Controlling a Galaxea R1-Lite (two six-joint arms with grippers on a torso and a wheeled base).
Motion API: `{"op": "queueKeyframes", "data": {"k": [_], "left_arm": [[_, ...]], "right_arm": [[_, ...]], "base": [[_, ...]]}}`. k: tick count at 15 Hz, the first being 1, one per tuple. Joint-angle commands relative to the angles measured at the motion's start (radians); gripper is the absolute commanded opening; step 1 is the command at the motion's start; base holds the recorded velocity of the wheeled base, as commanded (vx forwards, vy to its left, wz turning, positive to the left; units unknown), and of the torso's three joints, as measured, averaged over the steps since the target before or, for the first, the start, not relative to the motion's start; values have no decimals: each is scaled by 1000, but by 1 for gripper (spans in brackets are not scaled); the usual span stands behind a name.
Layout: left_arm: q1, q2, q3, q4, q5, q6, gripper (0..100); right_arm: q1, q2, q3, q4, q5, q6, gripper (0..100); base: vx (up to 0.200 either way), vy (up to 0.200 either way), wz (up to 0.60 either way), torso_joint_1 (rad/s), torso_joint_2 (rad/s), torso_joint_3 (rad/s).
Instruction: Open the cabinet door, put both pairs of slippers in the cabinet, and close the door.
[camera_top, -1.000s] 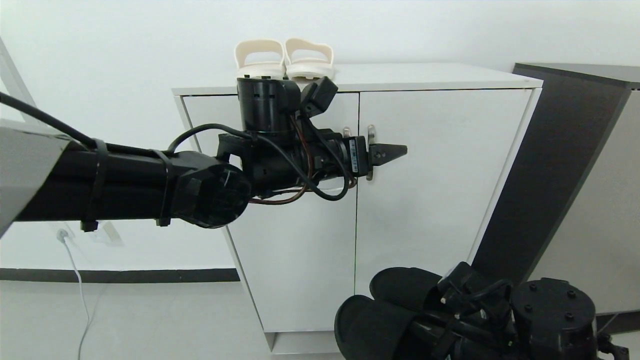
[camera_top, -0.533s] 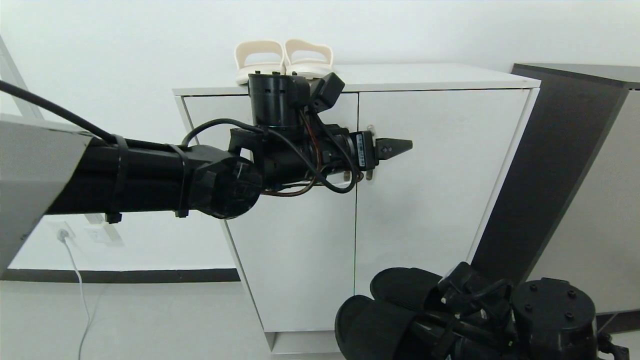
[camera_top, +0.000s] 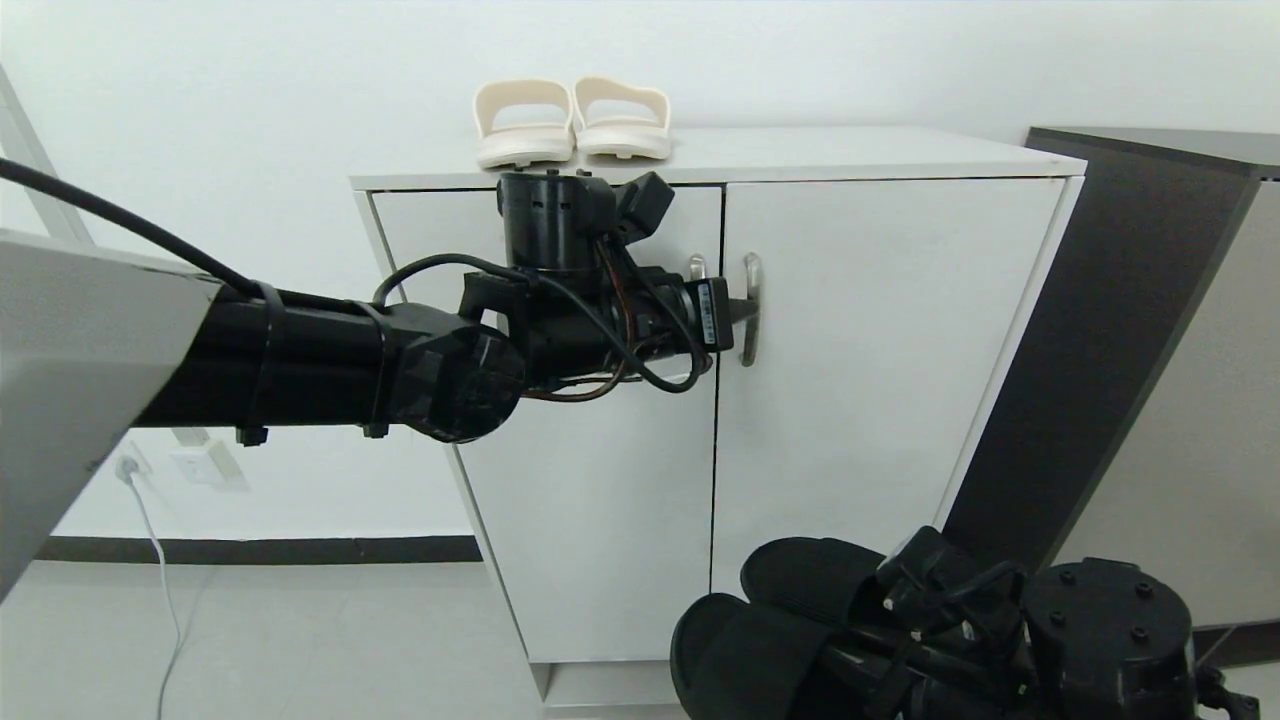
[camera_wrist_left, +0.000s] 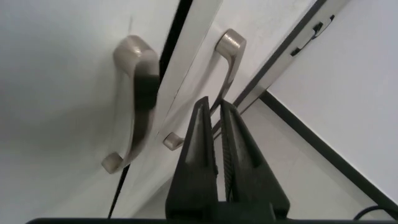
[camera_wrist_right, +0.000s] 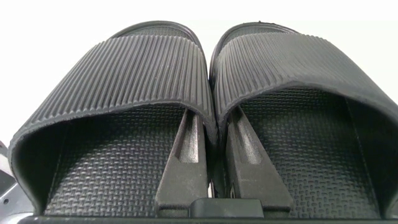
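Slippers, black (camera_top: 780, 620), hang at five o'clock, pinched by right gripper (camera_wrist_right: 213, 124); left gripper (camera_wrist_left: 214, 106), fingers nearly together, meets door handle (camera_top: 752, 275); cream slippers (camera_top: 572, 120) top cabinet (camera_top: 880, 150) at twelve.

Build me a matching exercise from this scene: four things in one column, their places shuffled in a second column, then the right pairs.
Things
1. cream slippers
2. black slippers
3. left gripper
4. white cable

Places
A. at the right door's handle
B. on top of the cabinet
C. hanging from a wall socket, left of the cabinet
D. held by the right gripper

Pairs: 1-B, 2-D, 3-A, 4-C
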Motion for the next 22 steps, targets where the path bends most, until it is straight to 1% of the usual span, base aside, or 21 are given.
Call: {"op": "queueKeyframes", "data": {"k": [1,2,4,8,10,11,12,13,14,16,17,19,21,22], "left_arm": [[-1,-35,44,-7,-4,0,0],[-3,-47,63,-12,-6,0,0],[-17,-98,133,-44,-6,-2,0],[-52,-232,281,-53,-4,0,0],[-50,-290,330,-56,-4,-3,0],[-44,-296,333,-56,-4,-9,0],[-17,-294,331,-56,-7,-20,0],[0,-284,325,-61,-12,-20,0],[6,-256,314,-85,-11,-22,0],[9,-198,290,-167,-11,-23,0],[8,-170,275,-191,-1,-23,0],[3,-124,238,-196,-1,-23,0],[-10,-83,198,-200,0,-43,0],[-12,-78,192,-200,2,-46,0]], "right_arm": [[4,-2,6,0,16,0,0],[6,-7,14,0,29,0,0],[21,-24,37,-8,64,-6,0],[29,-25,41,-9,68,-6,0],[46,-27,43,-11,68,-8,0],[47,-27,43,-11,68,-8,0],[56,-27,46,-9,68,-8,0],[75,-27,61,-11,68,-6,0],[99,-28,83,-11,68,-9,0],[125,-38,97,-17,65,-11,0],[125,-36,97,-17,65,-11,0],[125,-31,103,-17,65,-11,0],[135,-31,112,-17,65,-11,0],[142,-31,117,-17,65,-11,0]], "base": [[0,0,0,0,0,0],[0,0,0,0,0,0],[0,0,0,0,0,0],[0,0,0,0,0,0],[0,0,0,0,0,0],[0,0,0,0,0,0],[0,0,0,0,0,0],[0,0,0,0,0,0],[0,0,0,0,0,0],[0,0,0,0,0,0],[0,0,0,0,0,0],[0,0,0,0,0,0],[0,0,0,0,0,0],[0,0,0,0,0,0]]}}
